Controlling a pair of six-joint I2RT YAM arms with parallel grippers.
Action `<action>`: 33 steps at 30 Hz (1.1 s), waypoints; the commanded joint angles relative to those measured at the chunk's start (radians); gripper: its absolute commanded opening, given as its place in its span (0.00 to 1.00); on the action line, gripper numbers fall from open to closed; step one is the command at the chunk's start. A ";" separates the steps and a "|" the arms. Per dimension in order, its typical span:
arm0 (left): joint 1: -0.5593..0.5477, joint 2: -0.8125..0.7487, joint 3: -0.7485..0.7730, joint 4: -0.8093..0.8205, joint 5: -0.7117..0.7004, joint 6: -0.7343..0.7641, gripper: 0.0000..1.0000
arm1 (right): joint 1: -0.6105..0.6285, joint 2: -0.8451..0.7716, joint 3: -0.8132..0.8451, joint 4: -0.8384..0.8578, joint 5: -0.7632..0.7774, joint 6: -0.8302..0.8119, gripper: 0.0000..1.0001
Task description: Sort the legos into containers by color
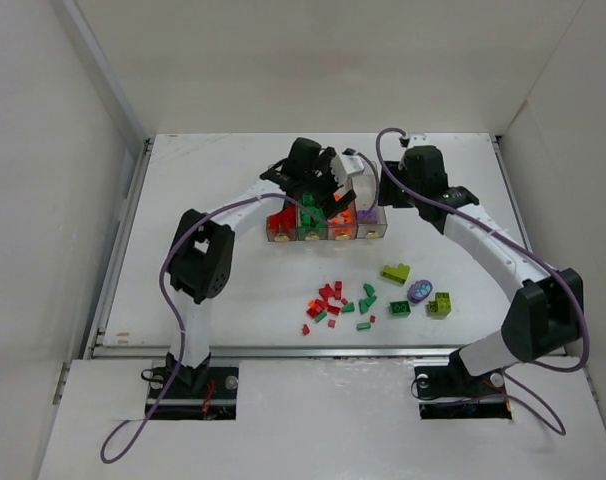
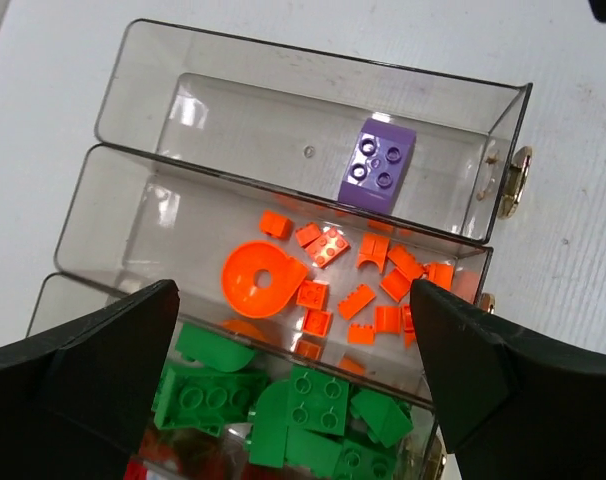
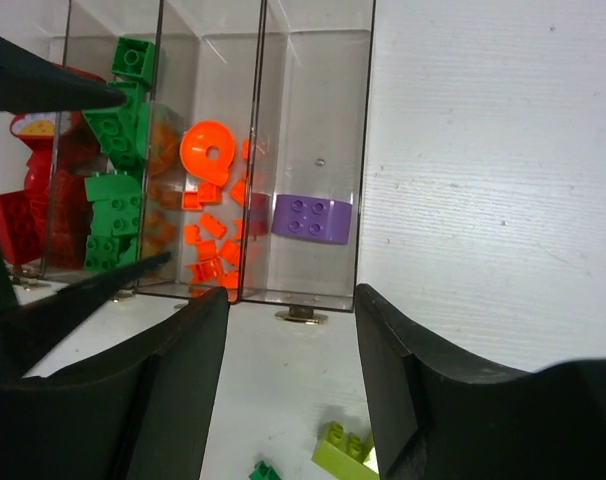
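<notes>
Left gripper (image 2: 293,295) hangs over the containers (image 2: 253,115) with its jaws spread wide and nothing between them. Right gripper (image 3: 291,300) sits just off the bins' near end, jaws parted and empty too. Below my left fingers the orange bricks (image 2: 328,245) lie in their own bin, with green bricks (image 2: 318,400) in the next. One purple brick (image 2: 378,165) sits alone in the end bin, and red ones (image 3: 23,215) fill the bin at the other end. Plenty of loose legos (image 1: 338,300) wait on the table between the bins and the arm bases, with lime pieces (image 1: 394,272) off to the right.

I read this as the release point over orange. I would lift straight up, clear of the thin walls, before swinging toward the pile, and keep the two arms from crossing.

Everything rests on a white table (image 1: 233,290) boxed in by plain white walls (image 1: 283,60).
</notes>
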 commanded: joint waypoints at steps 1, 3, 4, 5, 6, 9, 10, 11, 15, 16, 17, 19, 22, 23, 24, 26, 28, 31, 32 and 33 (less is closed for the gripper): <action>0.021 -0.135 -0.011 0.030 -0.037 -0.069 1.00 | -0.002 -0.049 0.045 -0.023 0.027 -0.024 0.59; 0.035 -0.187 -0.011 -0.013 -0.089 -0.124 1.00 | 0.036 -0.076 0.035 -0.033 0.027 -0.055 0.59; 0.044 -0.210 -0.011 -0.030 -0.156 -0.147 1.00 | 0.058 -0.076 0.035 -0.045 0.039 -0.070 0.59; 0.056 -0.268 -0.028 -0.048 -0.184 -0.170 1.00 | 0.110 -0.076 0.025 -0.062 0.059 -0.084 0.59; 0.093 -0.307 -0.074 -0.085 -0.203 -0.189 1.00 | 0.138 -0.085 0.014 -0.072 0.059 -0.098 0.59; 0.166 -0.505 -0.219 -0.105 -0.226 -0.255 1.00 | 0.246 -0.086 -0.027 -0.082 0.032 -0.132 0.62; 0.215 -0.560 -0.340 -0.105 -0.236 -0.268 1.00 | 0.273 -0.086 -0.068 -0.082 0.014 -0.141 0.62; 0.232 -0.617 -0.405 -0.105 -0.247 -0.293 1.00 | 0.296 -0.086 -0.092 -0.065 -0.012 -0.141 0.63; 0.230 -0.964 -0.719 0.022 -0.257 -0.389 1.00 | 0.415 -0.058 -0.165 -0.017 -0.111 -0.132 0.63; 0.205 -1.014 -0.770 0.090 -0.256 -0.472 1.00 | 0.466 -0.044 -0.176 -0.017 -0.111 -0.119 0.61; 0.191 -1.060 -0.865 0.126 -0.256 -0.512 1.00 | 0.490 -0.011 -0.176 -0.017 -0.111 -0.104 0.60; 0.181 -1.172 -0.949 0.189 -0.221 -0.592 1.00 | 0.544 0.025 -0.164 -0.005 -0.150 -0.095 0.50; 0.171 -1.252 -1.065 0.240 -0.221 -0.732 1.00 | 0.572 0.071 -0.155 0.050 -0.181 -0.064 0.44; 0.171 -1.261 -1.098 0.240 -0.221 -0.741 1.00 | 0.584 0.083 -0.167 0.067 -0.191 -0.044 0.44; 0.159 -1.261 -1.109 0.240 -0.250 -0.759 1.00 | 0.584 0.092 -0.167 0.081 -0.191 -0.035 0.44; 0.159 -1.272 -1.138 0.240 -0.327 -0.769 1.00 | 0.596 0.127 -0.167 0.090 -0.191 -0.026 0.44; 0.159 -1.272 -1.160 0.251 -0.361 -0.769 1.00 | 0.610 0.160 -0.135 0.090 -0.175 -0.026 0.46; 0.159 -1.301 -1.210 0.260 -0.384 -0.781 1.00 | 0.635 0.224 -0.081 0.038 -0.134 -0.026 0.48; 0.159 -1.315 -1.221 0.260 -0.396 -0.790 1.00 | 0.646 0.236 -0.081 0.026 -0.122 -0.026 0.49; 0.159 -1.330 -1.232 0.260 -0.405 -0.790 1.00 | 0.646 0.249 -0.069 0.015 -0.109 -0.026 0.49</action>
